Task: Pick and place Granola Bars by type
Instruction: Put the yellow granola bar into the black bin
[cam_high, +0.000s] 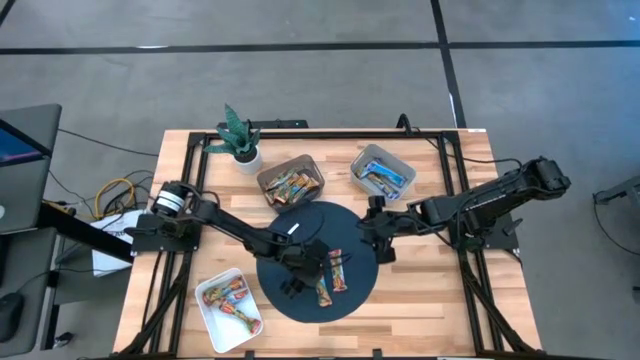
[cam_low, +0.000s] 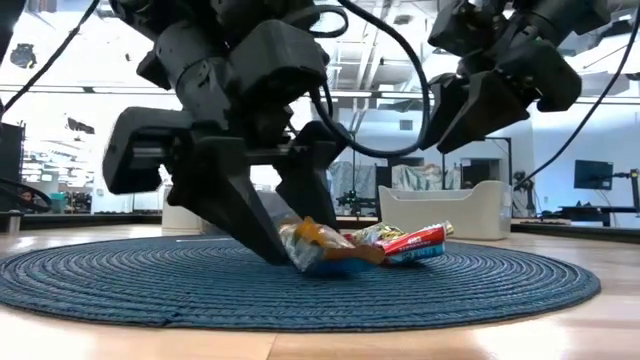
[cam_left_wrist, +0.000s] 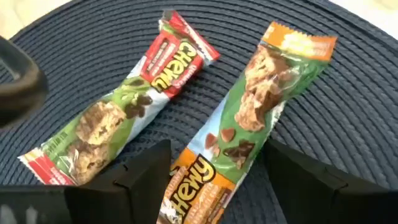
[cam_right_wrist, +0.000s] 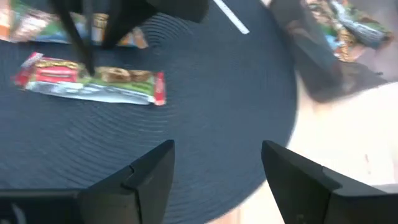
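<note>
The right gripper (cam_right_wrist: 214, 180) fills the lower frame, its 2 dark fingers (cam_right_wrist: 146, 180) spread apart over the round dark mat (cam_right_wrist: 205, 106). At upper left, a red-ended granola bar (cam_right_wrist: 93, 84) lies on the mat. A small white strip (cam_right_wrist: 230, 17) sits top centre.

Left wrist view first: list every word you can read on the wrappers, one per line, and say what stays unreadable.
"CHEWY" on the red-ended bar lying on the mat.
"HEWY", the first letter hidden, on the orange-ended bar between the left pincer's fingers.
Smaller print on both wrappers: too blurred to read.
Bars in the three bins, high view: too small to read.
</note>
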